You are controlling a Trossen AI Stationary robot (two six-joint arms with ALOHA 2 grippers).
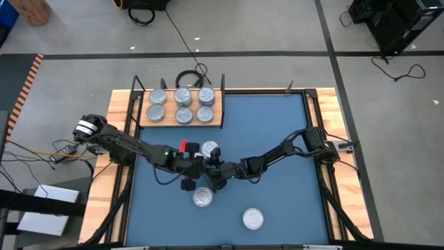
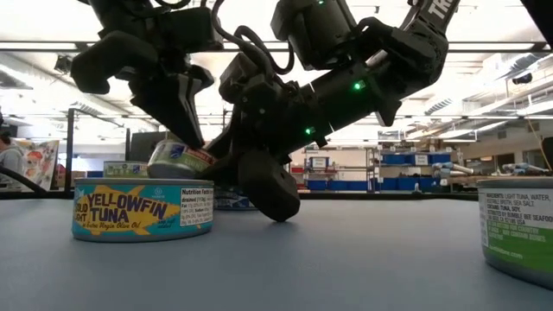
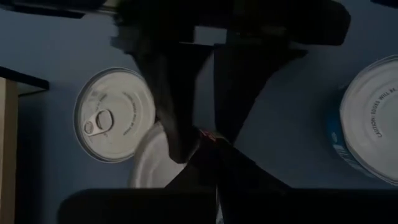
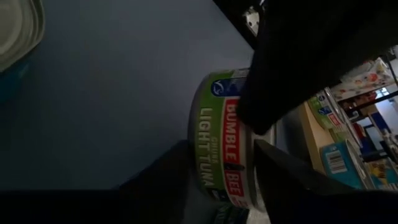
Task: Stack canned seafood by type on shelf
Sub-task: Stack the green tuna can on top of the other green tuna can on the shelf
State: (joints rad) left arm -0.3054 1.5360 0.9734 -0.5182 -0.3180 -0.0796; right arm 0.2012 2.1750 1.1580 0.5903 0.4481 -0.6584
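A green-and-red Bumble Bee light tuna can (image 4: 225, 146) stands tilted on edge above the blue mat (image 1: 277, 139). In the low view it shows as the tilted can (image 2: 177, 160) behind a Yellowfin can (image 2: 143, 212). My right gripper (image 4: 227, 174) reaches in low from the table's right and is shut on it. My left gripper (image 3: 200, 137), shut, points steeply down from the left with its tips at the can's upper side. In the high view both grippers (image 1: 196, 167) (image 1: 211, 173) hide this can. The wooden shelf (image 1: 215, 123) at the far edge carries several silver cans in two rows. My right gripper pinches the tilted can by its two flat faces, one finger (image 4: 171, 171) on the lid side and one (image 4: 283, 177) on the bottom side. It comes nearly level from the table's right. The Yellowfin can hides whether the can's lower edge touches the mat. My left gripper's shut fingertips (image 2: 192, 138) touch the can's side wall (image 3: 206, 135) at its upper edge, slanting down from above and the left. Nothing is between the two fingers.
Loose on the mat lie a pull-tab can (image 1: 209, 149) just beyond the grippers, the Yellowfin can (image 1: 202, 197) just nearer, and a green-labelled can (image 1: 253, 219) toward the near right. Black posts (image 1: 137, 83) stand at the shelf's ends. Wooden table strips (image 1: 118, 139) flank the mat.
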